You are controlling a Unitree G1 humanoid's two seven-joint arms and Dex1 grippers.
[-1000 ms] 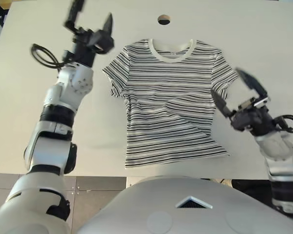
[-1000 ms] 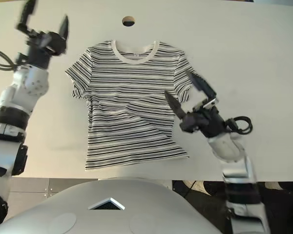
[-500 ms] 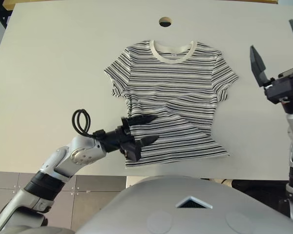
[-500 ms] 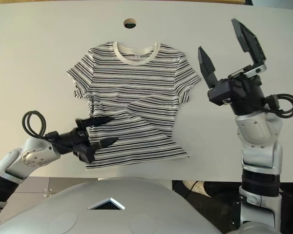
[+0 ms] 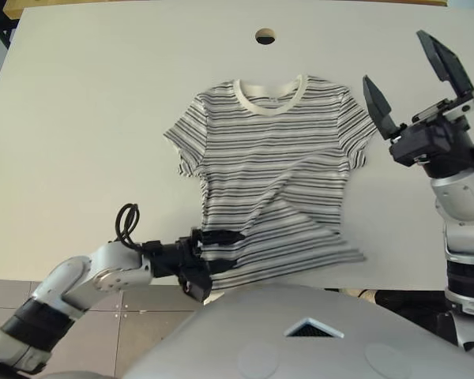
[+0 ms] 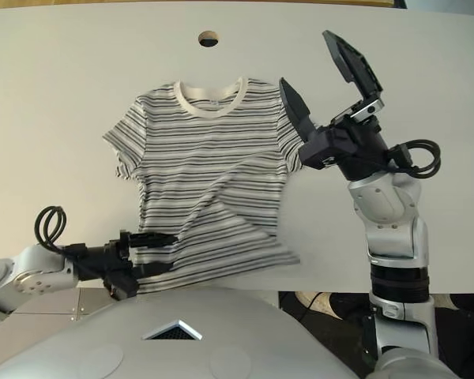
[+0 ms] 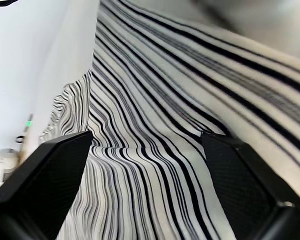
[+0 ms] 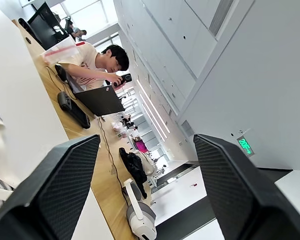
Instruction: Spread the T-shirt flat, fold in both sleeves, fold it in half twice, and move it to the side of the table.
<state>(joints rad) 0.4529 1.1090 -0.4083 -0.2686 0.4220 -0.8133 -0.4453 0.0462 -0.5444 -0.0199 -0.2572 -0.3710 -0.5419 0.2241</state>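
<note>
Head camera first: a white table [image 5: 87, 118] runs wide to both sides, with a round cable hole [image 5: 265, 36] near its far edge, a strip of wood-coloured surface [image 5: 31, 6] beyond that edge, and grey floor tiles [image 5: 16, 296] below the near edge on the left. The striped T-shirt [image 5: 276, 158] lies face up in the middle, collar toward the far side, sleeves out, and its hem sits right along the near edge with a crease slanting across the lower body. Broad stretches of white surface lie left and right of it. The left gripper [image 6: 167, 251] is low at the near edge, released, its fingers straddling the hem's left corner. The right gripper [image 5: 393, 55] hangs raised just beside the right sleeve, fingers spread wide, nothing in them. On the left wrist camera, two black fingers [image 7: 45, 170] stand well apart with striped cloth running between them and white tabletop beside. Over to the right wrist camera: the two pads [image 8: 65, 185] are parted, and between them is the room, with a long wooden desk [image 8: 97, 165], an open laptop [image 8: 102, 99], bright windows [image 8: 85, 12] and a grey wall [image 8: 250, 65].
</note>
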